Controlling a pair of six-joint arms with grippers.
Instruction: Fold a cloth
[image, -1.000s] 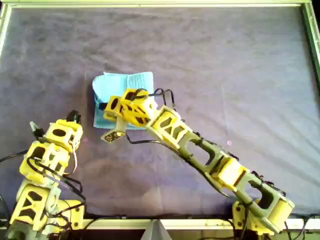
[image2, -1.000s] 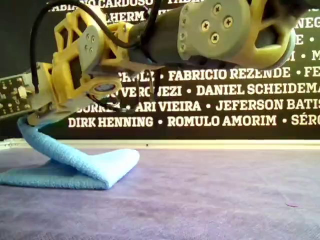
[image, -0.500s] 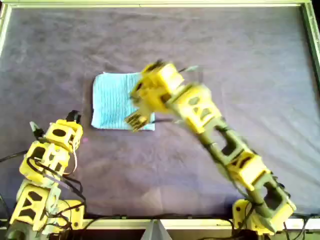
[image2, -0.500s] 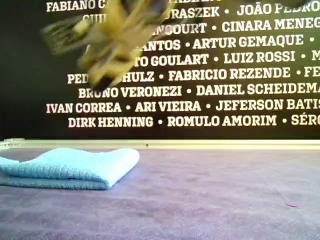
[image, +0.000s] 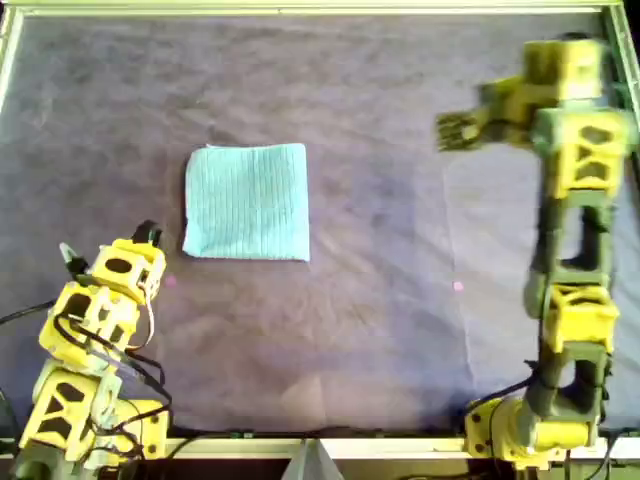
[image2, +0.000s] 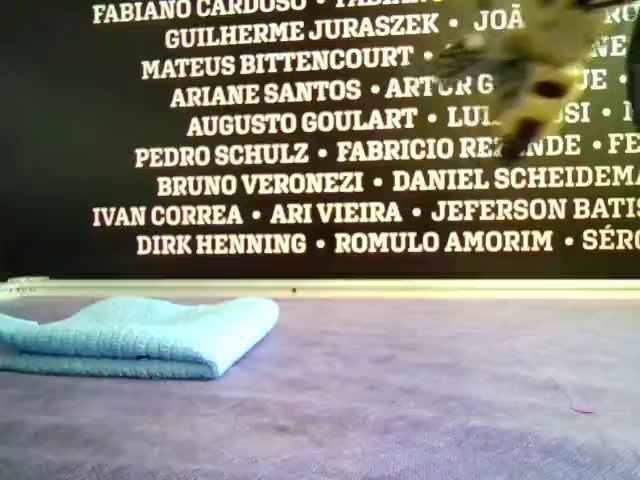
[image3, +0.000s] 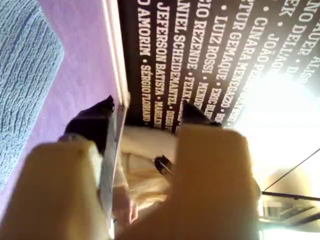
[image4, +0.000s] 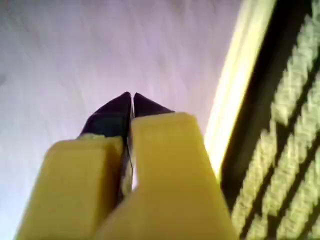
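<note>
From my station I see the cloth (image: 247, 202) lying folded on the table cover (image: 400, 330), a neat light-blue rectangle with faint ribs, and I take it as my landmark. In the exterior view the cloth (image2: 140, 337) shows as a doubled layer with a rounded fold on the side facing the exterior view's right, resting flat on the cover. My left gripper (image: 108, 243) sits near the cloth's lower-left corner as the overhead view shows it, just off the cloth and not touching it. Through the left wrist view, the left gripper (image3: 145, 112) has its dark fingertips (image3: 95, 117) parted with a clear gap between them and nothing held; a corner of the cloth (image3: 25, 75) lies beside it. My right gripper (image: 455, 128) is well apart from the cloth, far toward the overhead view's right and raised above the cover, blurred in both the overhead and exterior views. In the right wrist view, the right gripper (image4: 131, 100) has its tips pressed together, clamping nothing, with bare cover beneath. The banner of names (image2: 340, 150) stands behind the cloth.
</note>
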